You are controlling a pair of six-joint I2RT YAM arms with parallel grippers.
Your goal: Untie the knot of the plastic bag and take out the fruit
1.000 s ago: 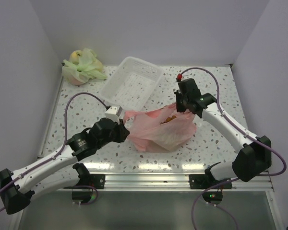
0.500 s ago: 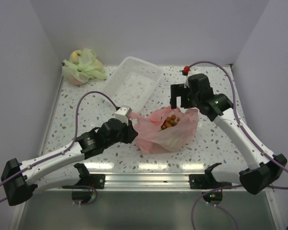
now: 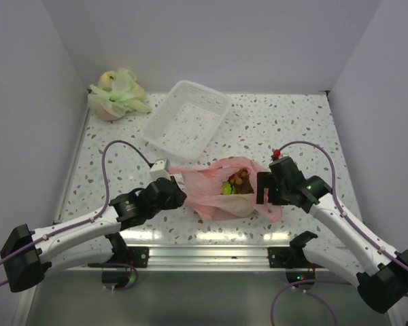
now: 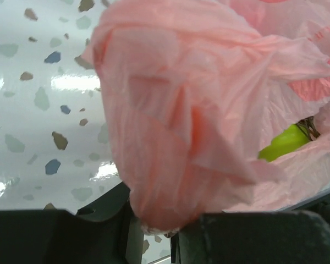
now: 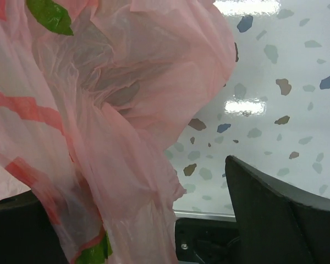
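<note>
Left gripper (image 3: 171,192) is pinching the left edge of the plastic bag (image 3: 207,187), which is lying mid-table (image 3: 292,129) with fruit (image 3: 238,180) showing inside; the right gripper (image 3: 264,190) is hovering at its right side. From the left wrist, pink plastic is sitting squeezed between the fingers (image 4: 247,239). From the right wrist, the fingers (image 5: 275,220) are standing wide apart around loose plastic.

The bag (image 4: 170,126) swallows the fingertips of the left claw (image 4: 153,234). Green and brown fruit shows in the bag's opening, right of that claw. Plastic covers one finger of the right claw (image 5: 148,220). The knot cannot be picked out among the folds.
</note>
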